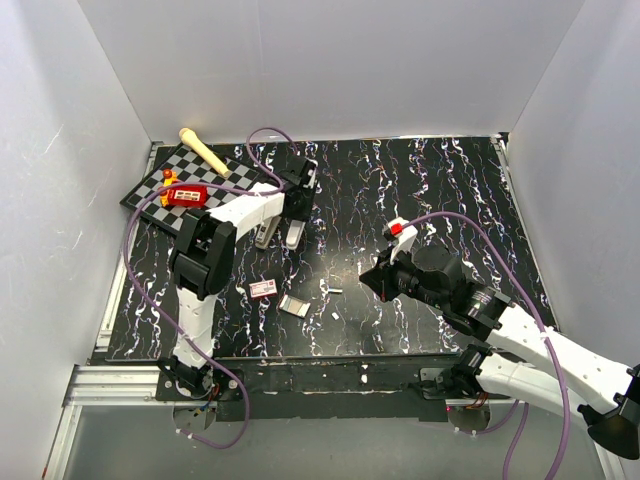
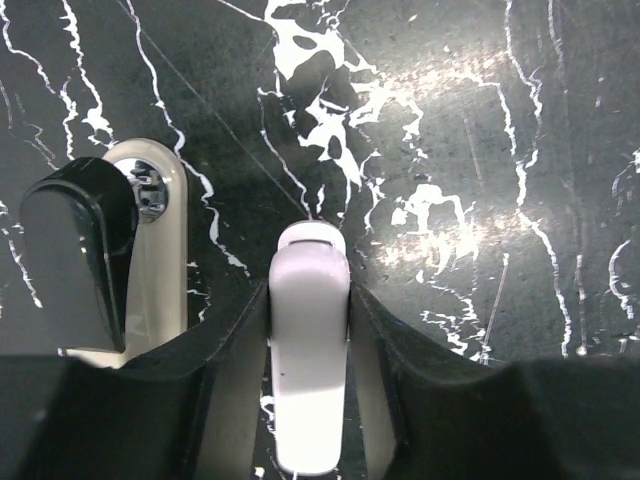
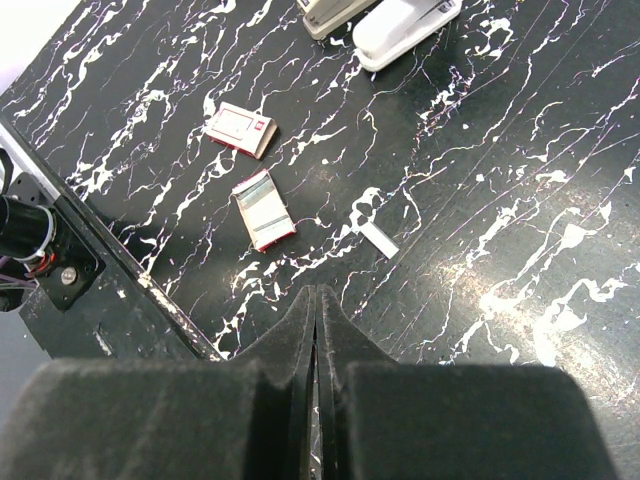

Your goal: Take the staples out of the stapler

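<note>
The stapler point(image 1: 268, 232), dark grey and silver, lies on the black marbled table just left of my left gripper point(image 1: 298, 205). It shows at the left of the left wrist view point(image 2: 100, 260) and at the top edge of the right wrist view point(image 3: 335, 10). My left gripper point(image 2: 310, 300) is partly open around a white rounded oblong stick point(image 2: 310, 340) that lies beside the stapler. A thin grey strip of staples point(image 3: 378, 238) lies loose mid-table point(image 1: 336, 291), ahead of my right gripper point(image 3: 316, 292). That gripper point(image 1: 373, 276) hovers shut and holds nothing.
A small red-and-white box point(image 3: 240, 128) and a flat silvery rectangle point(image 3: 264, 208) lie left of the staples. A checkerboard point(image 1: 165, 200) at the back left carries a wooden mallet point(image 1: 205, 150) and a red object point(image 1: 187, 195). The table's near edge point(image 3: 150, 290) is close.
</note>
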You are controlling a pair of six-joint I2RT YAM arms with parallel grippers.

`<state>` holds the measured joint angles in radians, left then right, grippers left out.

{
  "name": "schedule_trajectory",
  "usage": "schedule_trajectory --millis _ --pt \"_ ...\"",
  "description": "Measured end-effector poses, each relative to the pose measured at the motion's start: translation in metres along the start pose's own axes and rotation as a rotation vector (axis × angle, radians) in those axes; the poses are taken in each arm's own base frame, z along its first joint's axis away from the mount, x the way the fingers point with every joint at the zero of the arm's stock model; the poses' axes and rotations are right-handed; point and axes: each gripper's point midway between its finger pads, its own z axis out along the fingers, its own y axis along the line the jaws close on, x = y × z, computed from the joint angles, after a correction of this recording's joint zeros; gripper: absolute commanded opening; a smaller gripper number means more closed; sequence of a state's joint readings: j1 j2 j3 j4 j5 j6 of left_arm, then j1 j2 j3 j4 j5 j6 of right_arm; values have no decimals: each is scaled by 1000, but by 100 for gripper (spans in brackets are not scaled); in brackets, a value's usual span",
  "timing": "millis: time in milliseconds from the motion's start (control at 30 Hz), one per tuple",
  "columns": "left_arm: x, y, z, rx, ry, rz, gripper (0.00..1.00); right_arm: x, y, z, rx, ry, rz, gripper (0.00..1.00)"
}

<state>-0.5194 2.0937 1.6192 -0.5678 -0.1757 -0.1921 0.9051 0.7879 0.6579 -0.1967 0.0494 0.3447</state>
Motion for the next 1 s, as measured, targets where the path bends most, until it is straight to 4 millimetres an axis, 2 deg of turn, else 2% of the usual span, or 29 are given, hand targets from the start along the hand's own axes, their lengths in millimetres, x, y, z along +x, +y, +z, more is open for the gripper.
schedule_trajectory --millis 67,200,333,433,533,700,800,867,1000 --pt "2 2 -1 -1 -5 0 49 0 0 0 0 0 1 10" --pt "12 8 0 -12 13 3 56 0 0 0 -1 1 2 15" --pt "16 11 1 -16 22 2 59 1 0 0 0 5 1 23" --pt "12 12 -5 -13 4 -3 61 2 1 0 -4 14 -1 31" --pt "1 13 -26 -4 -42 -16 62 0 4 1 -11 29 -4 38" --pt "-29 14 -83 43 -183 -62 62 -1 11 5 -40 66 -8 43" --pt "-38 12 -114 87 -254 -93 61 5 16 9 -64 107 -5 43" --pt "-37 11 -129 110 -279 -111 59 12 18 11 -75 143 -3 43" --pt "-11 13 -143 134 -265 -143 51 33 24 18 -95 238 -1 43"
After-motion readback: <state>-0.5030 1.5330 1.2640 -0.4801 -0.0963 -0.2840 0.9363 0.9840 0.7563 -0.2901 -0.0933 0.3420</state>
